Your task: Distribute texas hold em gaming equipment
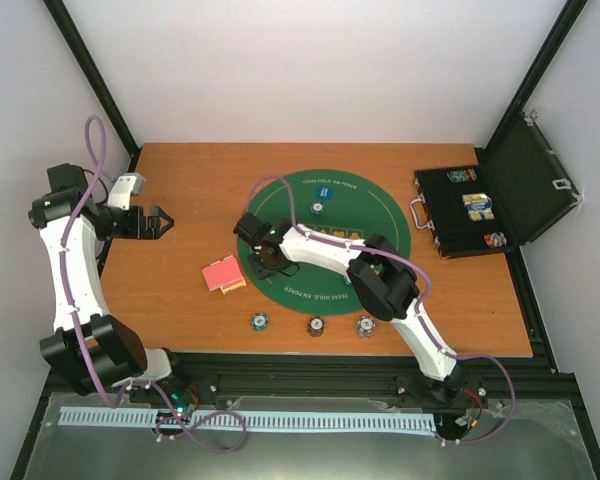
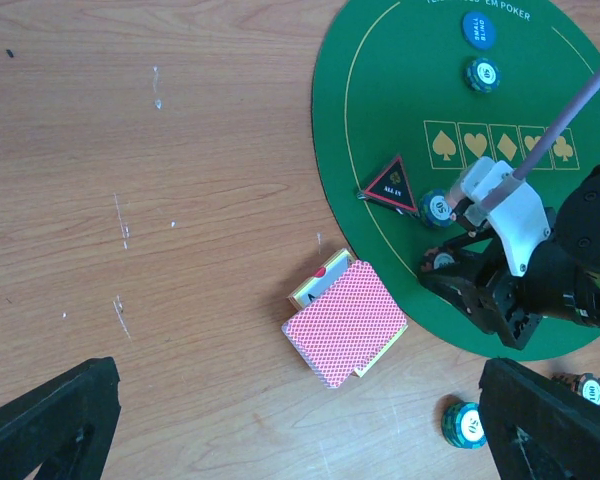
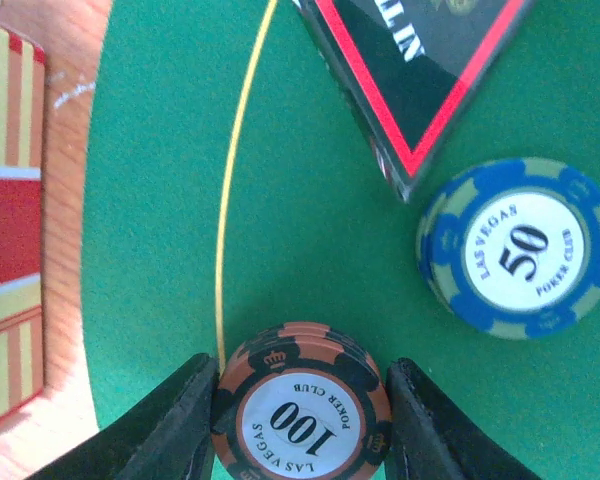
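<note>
Green felt of the round mat (image 3: 160, 200) is the ground for this moment, and on it, close to the yellow ring near the mat's edge, sits the brown 100 chip (image 3: 302, 420). It may be the top of a short stack, since layered rims show below it. The right claw (image 3: 302, 368) has it squarely between its fingers, one pad against each side of the rim. The claw is about half closed and gripping across the chip's width. Whether the chip is off the felt cannot be told. Being round, it offers no long axis, so the hold needs no turning. Just beyond the claw lies a blue 50 chip (image 3: 520, 250), apart from the held one. Past that is the black triangular marker (image 3: 420, 70), whose corner comes near the blue chip. Off the mat, on the left arm's side, the pink-backed cards (image 2: 345, 322) rest on the wooden desk (image 1: 180, 180). Three chips (image 1: 315, 326) are spaced in a row along its near edge. The left claw (image 1: 162, 222) hangs fully open and empty over the desk's left part, well apart. Any carry outward is therefore probably the right arm's to make, clearing the blue chip as it lifts.
</note>
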